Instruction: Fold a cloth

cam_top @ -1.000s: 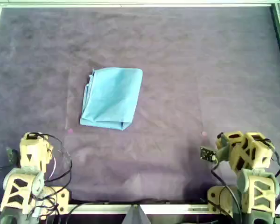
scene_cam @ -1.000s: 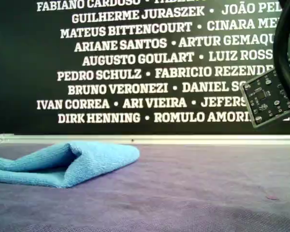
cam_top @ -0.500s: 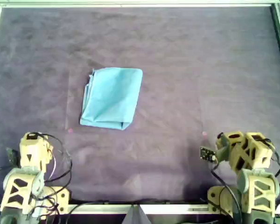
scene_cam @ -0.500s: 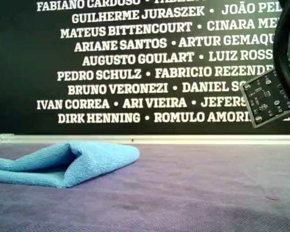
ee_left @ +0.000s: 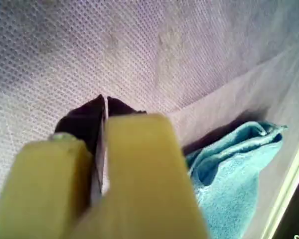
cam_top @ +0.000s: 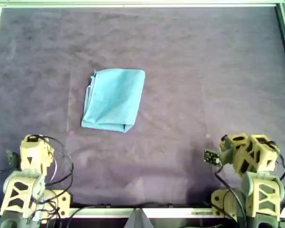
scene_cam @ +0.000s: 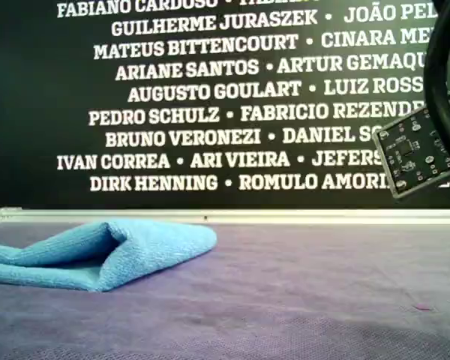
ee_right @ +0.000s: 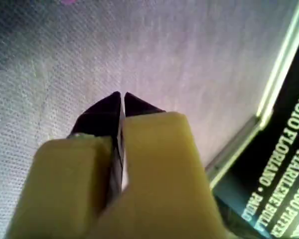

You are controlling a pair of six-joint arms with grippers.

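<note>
The light sky-blue cloth (cam_top: 115, 99) lies folded into a rough rectangle on the dark purple table covering, left of centre in the overhead view. It shows as a low bundle at the exterior view's left (scene_cam: 120, 251), and in the first wrist view (ee_left: 234, 169) beyond the jaws. My first gripper (ee_left: 103, 102) is shut and empty, parked near the table's front edge at the overhead view's lower left (cam_top: 35, 142), apart from the cloth. My second gripper (ee_right: 122, 97) is shut and empty at the overhead view's lower right (cam_top: 240, 142), far from the cloth.
The purple table covering (cam_top: 190, 61) is framed by a pale metal rim (cam_top: 142, 4). A black wall with white names (scene_cam: 210, 90) stands behind the far rim. A small circuit board (scene_cam: 416, 154) hangs at the exterior view's right. Small pink marks (cam_top: 207, 136) lie on the covering.
</note>
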